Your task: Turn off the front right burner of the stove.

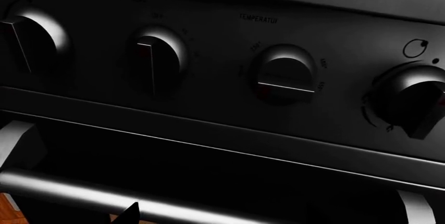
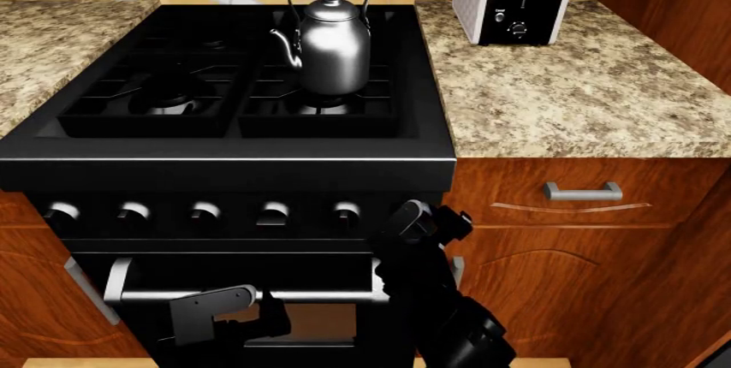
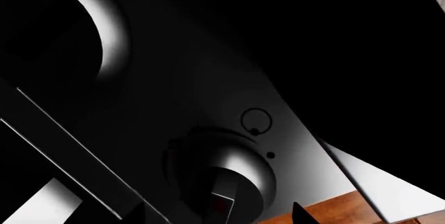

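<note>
Your right gripper (image 2: 425, 218) sits at the rightmost knob (image 3: 226, 187) on the stove (image 2: 228, 171); you cannot tell how its jaws stand. The front right burner (image 2: 323, 107) lies under the kettle (image 2: 330, 38). The knob looks unturned; turning remains.

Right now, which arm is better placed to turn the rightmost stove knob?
The right. In the head view the right gripper is raised against the control panel's right end, and its wrist camera sees the rightmost knob close up. The left gripper hangs lower, by the oven handle.
</note>
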`<state>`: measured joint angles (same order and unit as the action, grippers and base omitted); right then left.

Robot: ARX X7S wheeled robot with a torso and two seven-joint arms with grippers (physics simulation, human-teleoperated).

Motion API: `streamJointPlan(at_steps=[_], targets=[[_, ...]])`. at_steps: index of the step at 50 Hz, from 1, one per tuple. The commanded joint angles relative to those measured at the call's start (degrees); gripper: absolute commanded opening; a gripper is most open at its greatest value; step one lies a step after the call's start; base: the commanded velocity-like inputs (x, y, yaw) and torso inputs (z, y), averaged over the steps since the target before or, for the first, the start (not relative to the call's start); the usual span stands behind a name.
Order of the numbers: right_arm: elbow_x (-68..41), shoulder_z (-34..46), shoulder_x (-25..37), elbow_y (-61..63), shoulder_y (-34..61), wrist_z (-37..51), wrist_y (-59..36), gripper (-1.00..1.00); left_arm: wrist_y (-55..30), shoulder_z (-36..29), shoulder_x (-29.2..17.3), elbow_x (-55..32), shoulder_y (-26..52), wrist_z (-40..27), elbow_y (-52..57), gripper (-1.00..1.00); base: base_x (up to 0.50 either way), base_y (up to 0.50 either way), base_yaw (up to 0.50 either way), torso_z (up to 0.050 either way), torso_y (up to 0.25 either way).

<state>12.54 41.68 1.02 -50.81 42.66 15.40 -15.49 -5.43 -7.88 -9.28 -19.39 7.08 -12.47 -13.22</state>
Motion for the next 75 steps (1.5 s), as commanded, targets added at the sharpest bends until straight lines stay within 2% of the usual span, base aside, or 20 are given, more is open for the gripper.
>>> streamJointPlan(at_steps=[1, 13, 14, 33, 49, 75], targets=[[-0.5, 3.2, -0.3, -2.3, 1.3, 1.0, -1.0, 1.00, -0.1, 0.1, -0.2, -0.8, 0.3, -0.3, -0.3, 1.00, 0.00, 0.00, 0.00, 0.000, 0.000], [-3.4, 5.7, -0.5, -4.3, 2.2, 1.7, 0.6, 1.00, 0.2, 0.2, -0.3, -1.4, 0.2, -0.9, -0.2, 1.00, 0.00, 0.00, 0.00, 0.000, 0.000], [-3.7, 5.9, -0.6, -4.6, 2.3, 1.8, 0.8, -1.00, 0.2, 0.2, -0.3, -1.4, 0.2, -0.9, -0.2, 1.00, 0.00, 0.00, 0.00, 0.000, 0.000], [-7.3, 9.2, -0.3, -5.9, 3.5, 3.7, 1.9, -1.00, 0.3, -0.1, -0.5, -2.1, 0.5, -1.5, -0.8, 1.00, 0.00, 0.00, 0.00, 0.000, 0.000], [-13.4, 6.7, 1.1, -2.1, 2.1, 1.6, 6.0, -1.00, 0.6, -0.5, -0.7, -2.4, 0.5, -1.8, -1.0, 1.00, 0.00, 0.00, 0.00, 0.000, 0.000], [-22.9, 3.5, 0.0, -4.5, 2.2, -4.2, 12.8, -1.00, 0.8, -0.7, -1.0, -3.2, 1.0, -2.5, -1.8, 1.00, 0.00, 0.00, 0.00, -0.001, 0.000]])
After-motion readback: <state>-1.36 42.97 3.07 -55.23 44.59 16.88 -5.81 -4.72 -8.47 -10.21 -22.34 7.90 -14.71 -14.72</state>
